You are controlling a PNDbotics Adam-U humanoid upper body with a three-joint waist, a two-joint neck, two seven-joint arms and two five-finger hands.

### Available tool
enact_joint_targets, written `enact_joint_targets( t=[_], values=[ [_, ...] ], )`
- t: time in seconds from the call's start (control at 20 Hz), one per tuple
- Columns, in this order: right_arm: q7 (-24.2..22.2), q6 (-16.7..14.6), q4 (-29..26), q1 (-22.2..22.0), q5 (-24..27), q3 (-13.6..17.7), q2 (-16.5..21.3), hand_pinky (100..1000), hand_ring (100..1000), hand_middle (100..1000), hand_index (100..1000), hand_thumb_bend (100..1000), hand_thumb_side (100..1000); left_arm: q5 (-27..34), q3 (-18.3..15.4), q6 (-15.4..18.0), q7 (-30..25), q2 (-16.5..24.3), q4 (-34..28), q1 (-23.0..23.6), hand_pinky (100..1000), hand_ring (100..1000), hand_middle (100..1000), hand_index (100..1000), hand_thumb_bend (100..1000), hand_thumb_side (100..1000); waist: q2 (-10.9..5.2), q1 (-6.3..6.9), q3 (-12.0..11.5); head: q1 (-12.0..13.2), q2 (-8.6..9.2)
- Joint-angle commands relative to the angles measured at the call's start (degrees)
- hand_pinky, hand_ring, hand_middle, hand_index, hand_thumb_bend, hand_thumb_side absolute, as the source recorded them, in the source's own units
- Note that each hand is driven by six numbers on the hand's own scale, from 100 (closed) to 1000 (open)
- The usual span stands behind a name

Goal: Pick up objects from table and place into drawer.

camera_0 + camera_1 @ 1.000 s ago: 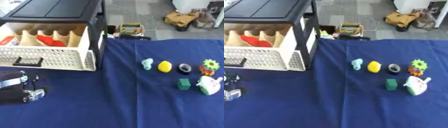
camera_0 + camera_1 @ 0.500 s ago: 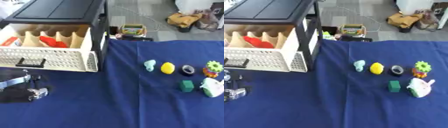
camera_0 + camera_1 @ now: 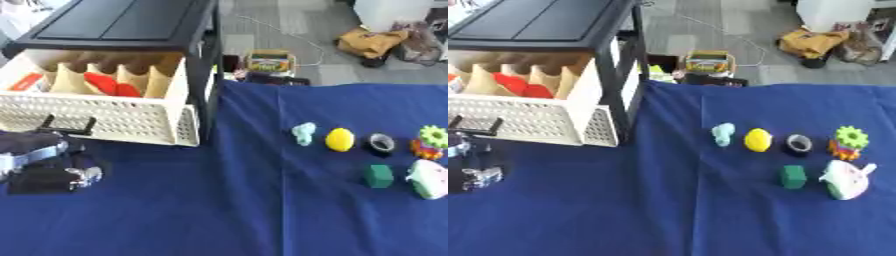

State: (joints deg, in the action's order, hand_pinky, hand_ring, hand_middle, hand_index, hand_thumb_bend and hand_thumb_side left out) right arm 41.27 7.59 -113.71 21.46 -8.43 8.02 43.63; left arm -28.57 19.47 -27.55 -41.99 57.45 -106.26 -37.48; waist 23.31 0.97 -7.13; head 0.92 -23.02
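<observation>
The white perforated drawer [image 3: 114,120] stands pulled out of the black cabinet [image 3: 122,20], with red items [image 3: 109,86] between its dividers. My left hand [image 3: 44,160], black with silver parts, hovers over the blue cloth just below the drawer's black handle [image 3: 66,125], holding nothing that I can see. On the right lie a pale teal piece [image 3: 304,133], a yellow lemon [image 3: 339,139], a black tape roll [image 3: 381,143], a green gear on an orange base [image 3: 431,139], a green cube [image 3: 379,176] and a white-pink toy [image 3: 428,178]. The right hand does not show.
The blue-clothed table [image 3: 245,210] ends at its far edge just behind the objects. Beyond that edge, on the floor, are a yellow box [image 3: 269,62] and a tan bag [image 3: 372,42]. The cabinet's black frame post [image 3: 210,85] stands beside the drawer.
The camera has shifted a little, moving the whole scene. My left hand has edged slightly up toward the drawer front. The objects on the right lie as before.
</observation>
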Motion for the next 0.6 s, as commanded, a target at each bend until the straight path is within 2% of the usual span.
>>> enact_joint_targets(
  t=[0.05,0.35,0.6],
  values=[
    [-0.23,0.76,-0.88,0.91,0.25,0.48,1.05,630,653,606,719,100,1000,-2.07,-0.40,-1.98,-2.51,0.46,1.46,-1.60,385,602,631,868,212,1000,-1.03,0.02,0.06,0.13,0.95],
    [-0.27,1.14,-0.88,1.08,0.25,0.54,0.74,628,652,605,719,100,1000,-4.62,-0.19,-1.07,-2.13,-1.30,5.26,-3.30,387,602,622,858,196,1000,-0.91,0.05,0.34,0.10,1.40],
    [-0.22,1.53,-0.88,0.83,0.22,0.69,0.42,626,651,602,715,100,1000,-3.42,-0.55,-0.41,-1.44,-2.92,5.92,-4.32,379,562,593,848,162,1000,-0.77,0.02,0.42,-0.52,1.51]
  ],
)
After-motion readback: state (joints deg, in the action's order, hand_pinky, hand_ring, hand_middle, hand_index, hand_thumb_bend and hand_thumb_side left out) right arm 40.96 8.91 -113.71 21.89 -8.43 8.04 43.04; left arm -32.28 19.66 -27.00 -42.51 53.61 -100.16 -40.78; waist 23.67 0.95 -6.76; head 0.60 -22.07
